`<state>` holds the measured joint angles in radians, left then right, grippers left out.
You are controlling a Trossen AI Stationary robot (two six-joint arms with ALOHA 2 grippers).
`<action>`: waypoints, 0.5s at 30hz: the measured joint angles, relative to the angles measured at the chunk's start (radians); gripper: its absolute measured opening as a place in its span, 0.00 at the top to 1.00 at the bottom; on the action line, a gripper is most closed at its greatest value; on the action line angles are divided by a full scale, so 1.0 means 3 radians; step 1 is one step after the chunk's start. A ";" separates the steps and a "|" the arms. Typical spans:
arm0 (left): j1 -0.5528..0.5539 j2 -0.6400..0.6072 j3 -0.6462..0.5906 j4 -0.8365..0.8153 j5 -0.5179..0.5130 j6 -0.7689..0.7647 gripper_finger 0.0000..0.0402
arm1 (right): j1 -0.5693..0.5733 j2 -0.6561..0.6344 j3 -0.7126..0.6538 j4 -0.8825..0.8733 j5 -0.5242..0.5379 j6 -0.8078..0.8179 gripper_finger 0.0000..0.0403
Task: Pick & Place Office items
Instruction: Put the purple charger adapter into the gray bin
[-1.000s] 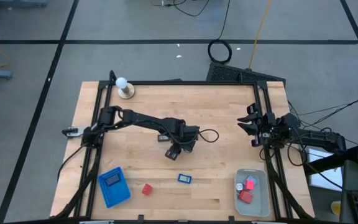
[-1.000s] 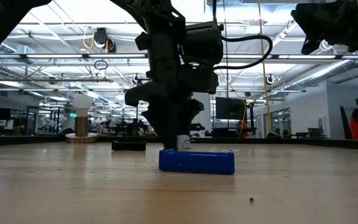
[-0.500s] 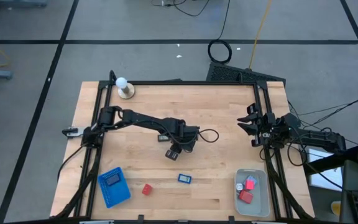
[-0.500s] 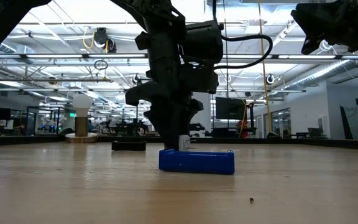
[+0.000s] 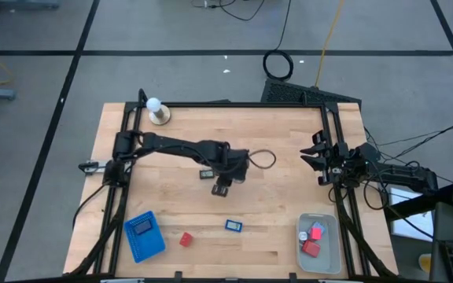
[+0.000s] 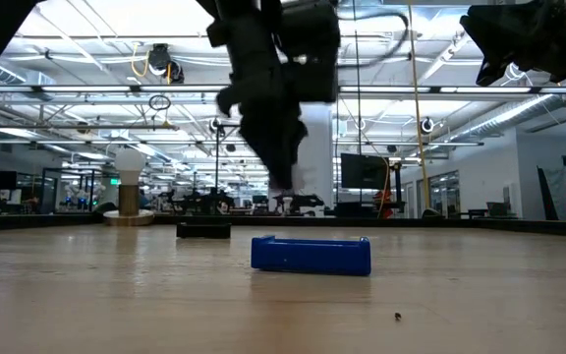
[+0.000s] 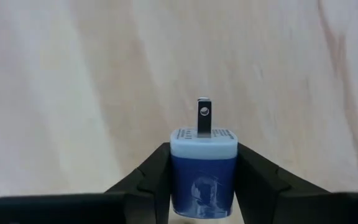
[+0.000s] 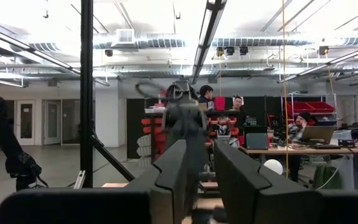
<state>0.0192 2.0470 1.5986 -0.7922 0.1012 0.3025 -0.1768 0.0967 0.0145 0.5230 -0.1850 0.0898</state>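
Observation:
My left gripper [image 5: 221, 189] is over the middle of the table, raised above the wood in the low view [image 6: 281, 187], and shut on a small blue plug piece [image 7: 202, 174] with a pale face and a metal prong. A blue piece [image 5: 233, 226] lies flat on the table near it, also seen in the low view [image 6: 311, 254]. A red block [image 5: 185, 239] and a black rectangular piece [image 5: 207, 174] lie on the wood. My right gripper [image 5: 314, 159] waits at the table's right edge, with a narrow gap between its fingers [image 8: 185, 180]. My left gripper pinches the blue plug piece by its two side faces [image 7: 179, 180], one finger on each side. The pale face and the prong [image 7: 204, 117] point away from the wrist, past the fingertips. The piece is lifted clear of the table.
A blue ribbed tray [image 5: 144, 235] sits near the left front corner. A pale translucent bin [image 5: 330, 250] at the right front holds red pieces and a whitish bit. The white ball on its tan base [image 5: 158, 112] stands at the far left. Black frame rails run along both sides.
My left gripper has risen from the table beside the blue piece, carrying the small plug piece up with it. It also drew slightly toward the far edge as the arm pulled back to the left. The right arm kept still.

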 joint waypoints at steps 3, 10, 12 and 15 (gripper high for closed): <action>0.0046 -0.0143 0.0004 0.0144 0.0006 -0.0344 0.67 | 0.0000 -0.0001 0.0000 -0.0002 0.0001 -0.0001 0.82; 0.0220 -0.0413 0.0008 0.0778 0.0047 -0.1063 0.67 | 0.0000 -0.0001 0.0000 -0.0007 -0.0001 0.0000 0.82; 0.0287 -0.0445 0.0008 0.0916 0.0118 -0.1179 0.67 | -0.0001 -0.0001 0.0001 -0.0004 0.0001 -0.0001 0.82; 0.0364 -0.0461 0.0006 0.1142 0.0187 -0.1278 0.67 | 0.0000 0.0000 0.0000 0.0014 0.0000 0.0004 0.82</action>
<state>0.1284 1.9086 1.6005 -0.4498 0.1572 -0.0807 -0.1769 0.0966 0.0146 0.5271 -0.1849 0.0910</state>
